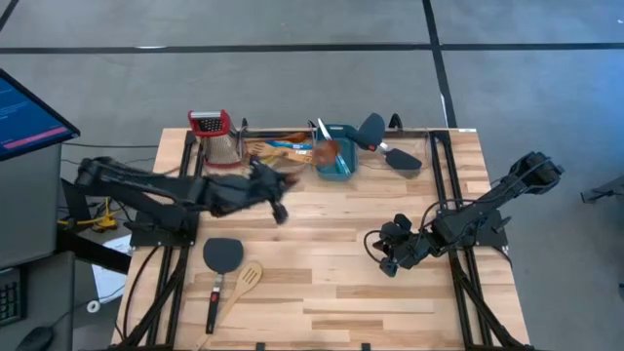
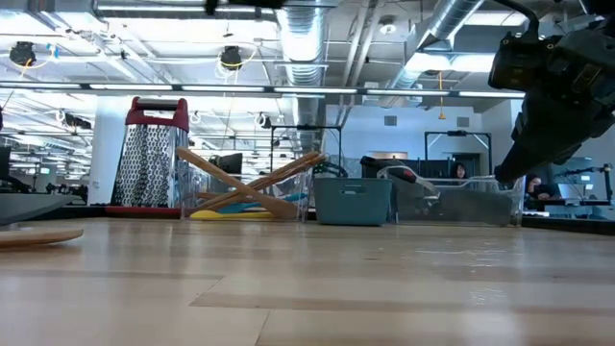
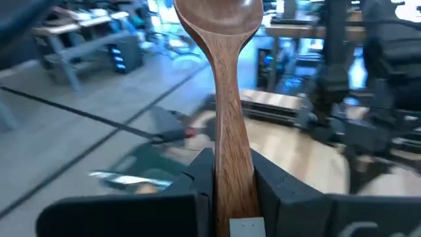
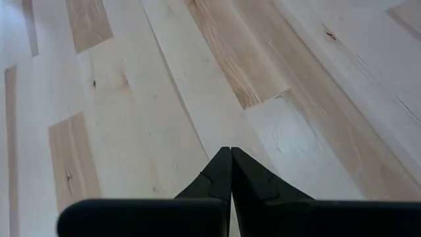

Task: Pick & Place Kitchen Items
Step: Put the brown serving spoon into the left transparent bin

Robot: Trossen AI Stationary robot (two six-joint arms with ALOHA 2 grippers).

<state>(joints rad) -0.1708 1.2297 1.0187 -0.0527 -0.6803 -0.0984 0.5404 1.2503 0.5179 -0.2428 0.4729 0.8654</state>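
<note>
My left gripper (image 3: 227,181) is shut on a dark-brown wooden spoon (image 3: 223,79), raised over the table's far middle (image 1: 276,185), beside the teal tub (image 1: 341,161). My right gripper (image 4: 230,158) is shut and empty, just above bare table boards at the right (image 1: 387,255). A black spatula with a red handle (image 1: 222,256) and a pale slotted wooden spatula (image 1: 249,279) lie flat on the table's near left. Pale wooden, blue and yellow utensils (image 2: 245,192) lean crossed inside a clear bin (image 1: 278,146) at the far edge. Dark utensils (image 1: 390,146) lie at the far right. My left gripper pinches the brown spoon's handle (image 3: 227,151) between its two fingers (image 3: 197,181). The handle runs along the fingers, and the bowl (image 3: 217,16) sticks out well beyond the tips. The spoon is lifted clear of the table.
A metal box grater with a red handle (image 1: 219,136) stands at the far left, by the bin. Black frame rails (image 1: 171,253) run along both table sides. Bare boards lie across the table's middle and near right (image 1: 331,292). A monitor (image 1: 29,107) stands off the left side.
</note>
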